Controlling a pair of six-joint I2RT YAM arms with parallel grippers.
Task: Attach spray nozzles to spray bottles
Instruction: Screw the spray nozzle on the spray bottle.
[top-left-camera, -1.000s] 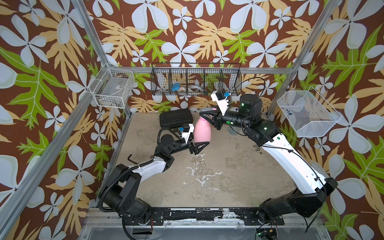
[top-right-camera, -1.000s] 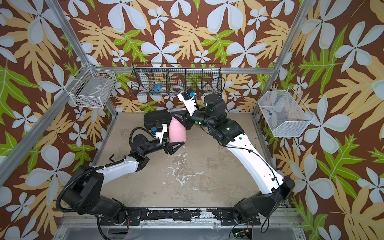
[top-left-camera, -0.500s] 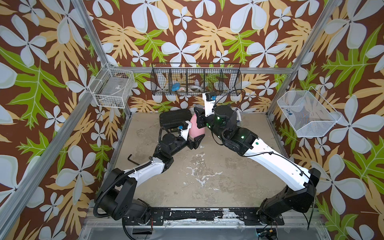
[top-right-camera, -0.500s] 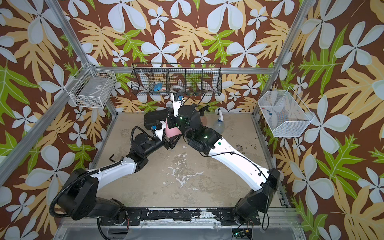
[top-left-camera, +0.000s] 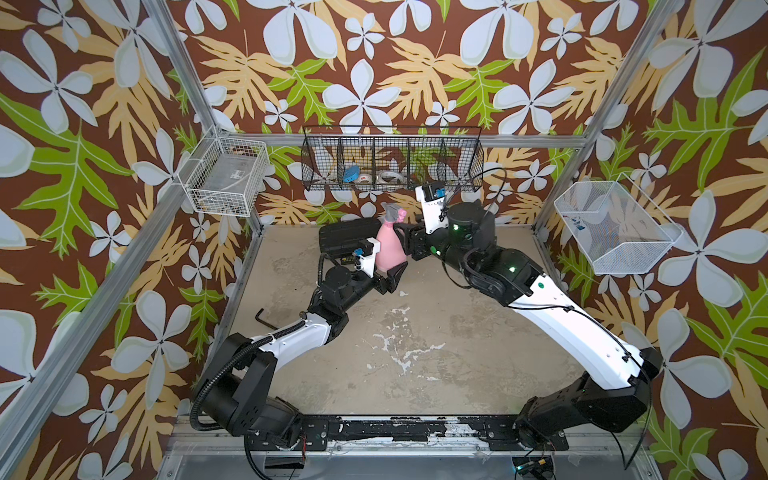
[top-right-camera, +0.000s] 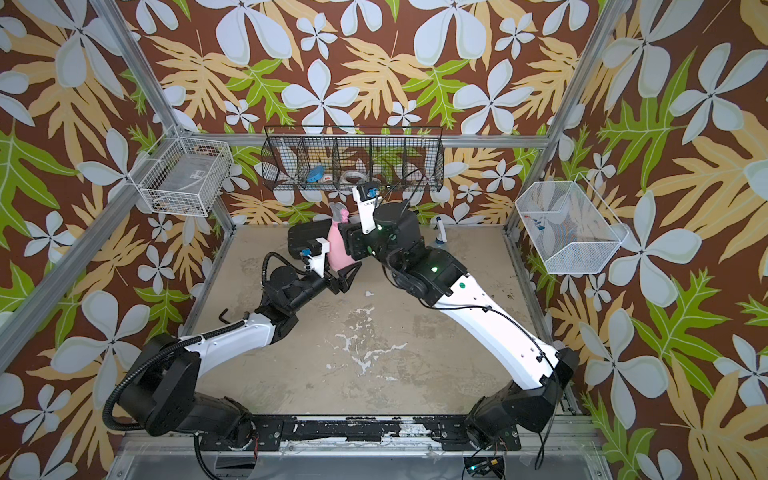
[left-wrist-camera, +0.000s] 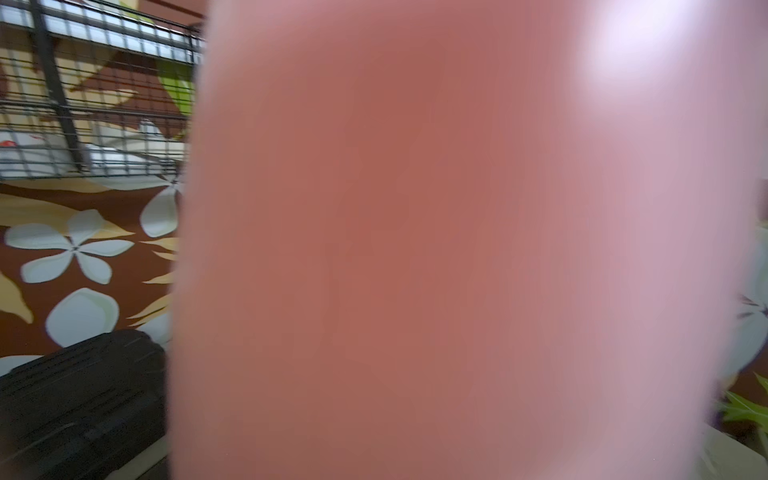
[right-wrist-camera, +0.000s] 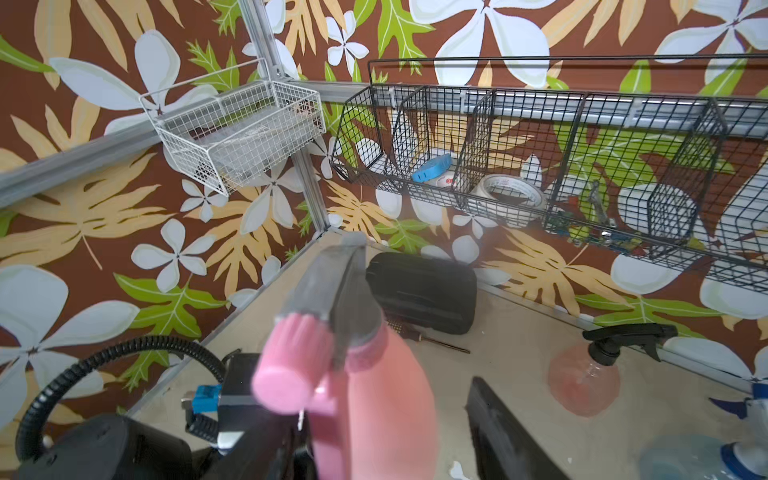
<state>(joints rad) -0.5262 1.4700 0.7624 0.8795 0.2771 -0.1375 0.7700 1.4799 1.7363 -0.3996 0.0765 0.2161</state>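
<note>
Clamping pink bottle (top-left-camera: 390, 249) low is left hand (top-left-camera: 390, 277) — right hand (top-left-camera: 404, 241) gapes beside it.

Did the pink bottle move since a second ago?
Yes. The pink bottle shifted a little toward the black case, in both top views.

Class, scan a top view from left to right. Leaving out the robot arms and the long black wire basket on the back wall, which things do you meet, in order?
white wire basket → black ribbed case → pink bottle → white mesh basket
</note>
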